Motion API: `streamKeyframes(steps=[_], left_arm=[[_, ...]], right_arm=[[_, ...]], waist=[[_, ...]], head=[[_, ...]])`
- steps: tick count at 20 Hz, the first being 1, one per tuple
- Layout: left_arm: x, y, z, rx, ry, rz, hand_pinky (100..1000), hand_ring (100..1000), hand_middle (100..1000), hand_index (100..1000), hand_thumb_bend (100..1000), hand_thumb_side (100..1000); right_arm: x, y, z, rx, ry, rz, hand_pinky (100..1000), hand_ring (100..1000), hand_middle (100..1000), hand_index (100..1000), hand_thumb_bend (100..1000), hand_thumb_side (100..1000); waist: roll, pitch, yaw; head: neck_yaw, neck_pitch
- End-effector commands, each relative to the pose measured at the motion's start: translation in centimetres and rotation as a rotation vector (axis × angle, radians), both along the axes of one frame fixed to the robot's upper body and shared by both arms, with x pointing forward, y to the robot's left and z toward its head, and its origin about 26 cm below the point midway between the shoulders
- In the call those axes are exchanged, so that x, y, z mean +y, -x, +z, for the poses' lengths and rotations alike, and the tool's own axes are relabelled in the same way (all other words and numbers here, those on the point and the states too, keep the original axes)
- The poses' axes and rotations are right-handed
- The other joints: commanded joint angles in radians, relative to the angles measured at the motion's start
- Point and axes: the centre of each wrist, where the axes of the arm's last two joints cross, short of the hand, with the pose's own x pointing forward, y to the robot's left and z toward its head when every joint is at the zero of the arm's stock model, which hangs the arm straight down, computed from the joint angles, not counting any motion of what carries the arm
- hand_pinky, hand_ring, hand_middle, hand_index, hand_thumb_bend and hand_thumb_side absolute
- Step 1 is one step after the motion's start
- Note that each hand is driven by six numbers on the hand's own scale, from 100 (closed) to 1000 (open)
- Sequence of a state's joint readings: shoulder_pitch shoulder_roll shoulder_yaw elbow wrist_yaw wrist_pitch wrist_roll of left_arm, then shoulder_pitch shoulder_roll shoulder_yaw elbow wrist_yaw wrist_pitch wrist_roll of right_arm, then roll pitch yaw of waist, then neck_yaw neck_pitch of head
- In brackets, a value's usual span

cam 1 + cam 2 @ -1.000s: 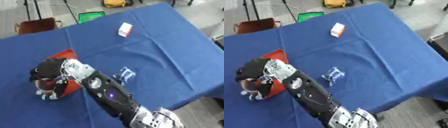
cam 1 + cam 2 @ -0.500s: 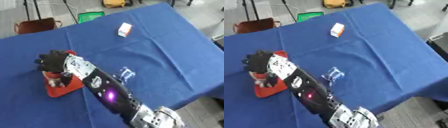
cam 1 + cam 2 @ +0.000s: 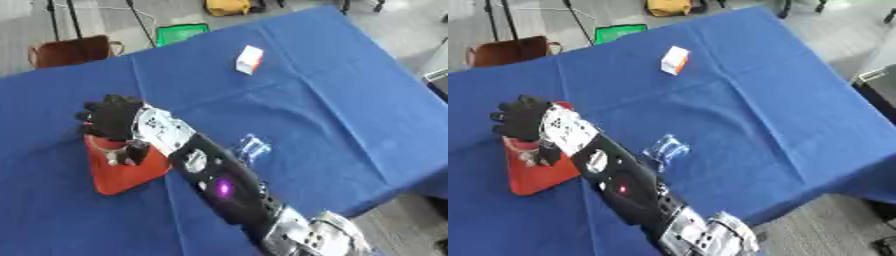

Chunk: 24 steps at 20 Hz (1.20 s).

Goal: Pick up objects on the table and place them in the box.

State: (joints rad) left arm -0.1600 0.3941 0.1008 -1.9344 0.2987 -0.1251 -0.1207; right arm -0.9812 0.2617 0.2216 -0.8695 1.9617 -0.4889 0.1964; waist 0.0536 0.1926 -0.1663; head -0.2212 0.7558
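Right hand reaches across to the red box at the near left of the blue table, fingers spread and holding nothing; a small object already lies in the box, so the release looks done, and the sound move now is to lift straight up clear of the box wall before swinging right. Count: one red box, one item inside, and two left on the cloth, a crumpled clear wrapper at mid-table and a white-and-orange carton at the far side; left hand not seen.
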Motion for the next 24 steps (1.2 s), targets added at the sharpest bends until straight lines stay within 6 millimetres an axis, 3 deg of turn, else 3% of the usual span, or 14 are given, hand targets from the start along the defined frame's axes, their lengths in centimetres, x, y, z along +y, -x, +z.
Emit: streamKeyframes(steps=[1,2,3,7,12,16,17,18,22,23,24], left_arm=[[0.0,0.0,0.8,-0.027,-0.012,-0.008,746,790,777,902,352,1000],[0.0,0.0,0.8,-0.027,-0.012,-0.008,746,790,777,902,352,1000],[0.0,0.0,0.8,-0.027,-0.011,-0.007,745,790,777,903,352,1000],[0.1,0.1,0.8,-0.027,-0.010,-0.006,745,790,777,903,353,1000],[0.0,0.0,0.7,-0.025,-0.010,-0.010,745,790,777,903,355,1000],[0.1,0.0,0.7,-0.024,-0.012,-0.010,745,790,777,903,354,1000],[0.1,0.0,0.7,-0.024,-0.012,-0.009,745,790,777,903,354,1000],[0.1,0.1,0.7,-0.024,-0.012,-0.008,745,790,777,903,354,1000],[0.2,0.1,0.7,-0.025,-0.011,-0.003,745,790,776,902,353,1000],[0.2,0.1,0.7,-0.025,-0.011,-0.002,745,790,776,902,372,1000],[0.2,0.1,0.7,-0.025,-0.011,0.000,745,790,776,902,354,1000]], right_arm=[[0.0,-0.1,2.0,-0.026,-0.052,0.026,1000,994,978,985,489,576],[-0.1,-0.2,2.1,-0.022,-0.061,0.030,1000,994,978,985,489,576],[-0.2,-0.2,2.2,-0.007,-0.082,0.032,1000,973,970,987,472,653],[-1.3,-0.9,3.7,0.131,-0.235,0.021,1000,946,959,992,396,669],[-2.7,-1.2,9.1,0.201,-0.439,0.032,1000,917,940,986,365,673],[-4.2,-0.7,12.3,0.193,-0.548,0.031,1000,898,929,988,350,678],[-4.6,-0.6,12.8,0.188,-0.569,0.030,1000,894,930,988,237,667],[-5.0,-0.5,13.2,0.180,-0.590,0.026,1000,890,924,988,341,668],[-6.4,-0.5,14.1,0.156,-0.641,0.016,997,880,918,987,327,654],[-6.5,-0.4,14.2,0.154,-0.647,0.014,949,860,905,982,100,333],[-7.6,-0.7,14.4,0.136,-0.671,-0.003,908,833,885,971,271,587]], waist=[[0.003,-0.018,-0.001],[0.003,-0.018,-0.001],[0.004,-0.018,-0.001],[0.006,-0.021,-0.001],[0.003,-0.025,0.002],[0.002,-0.025,0.003],[0.002,-0.025,0.003],[0.003,-0.025,0.004],[0.004,-0.026,0.004],[0.004,-0.026,0.004],[0.003,-0.027,0.000]], head=[[0.003,-0.008],[0.003,-0.008],[0.004,-0.008],[0.005,-0.006],[0.004,-0.004],[0.007,-0.005],[0.007,-0.005],[0.009,-0.006],[0.011,-0.005],[0.011,-0.005],[0.014,-0.007]])
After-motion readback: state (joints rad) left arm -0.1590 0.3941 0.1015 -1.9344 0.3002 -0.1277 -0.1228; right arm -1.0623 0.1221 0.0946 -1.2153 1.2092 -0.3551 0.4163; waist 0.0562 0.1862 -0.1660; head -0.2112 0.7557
